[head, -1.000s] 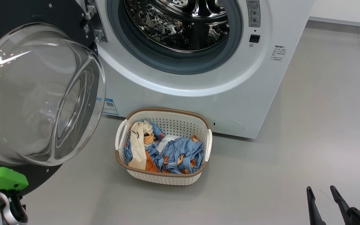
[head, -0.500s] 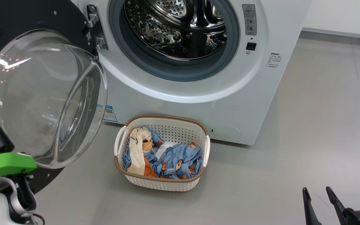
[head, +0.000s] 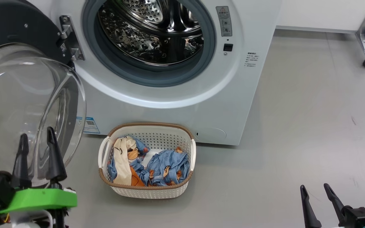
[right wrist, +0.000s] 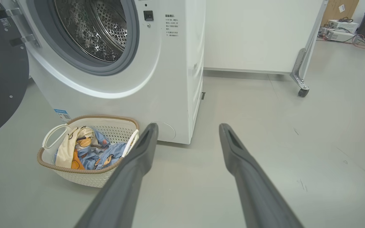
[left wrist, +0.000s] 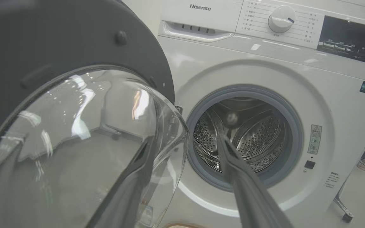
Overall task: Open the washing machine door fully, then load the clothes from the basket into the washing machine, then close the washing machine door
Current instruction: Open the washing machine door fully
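Door [head: 9, 27] is swung wide open on the left, and the left gripper [head: 38, 152] sits low in front of its glass bulge, fingers spread, gripping nothing. Next over is the washing machine [head: 169, 107], shiny drum showing. The basket [head: 147, 125] sits on the floor just in front of it, clothes [head: 166, 166] piled inside. Far right, the right gripper [head: 315, 194] hangs with its fingers apart, empty.

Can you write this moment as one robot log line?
washing machine door: open; clothes: in basket; left gripper: open, near door; right gripper: open, empty
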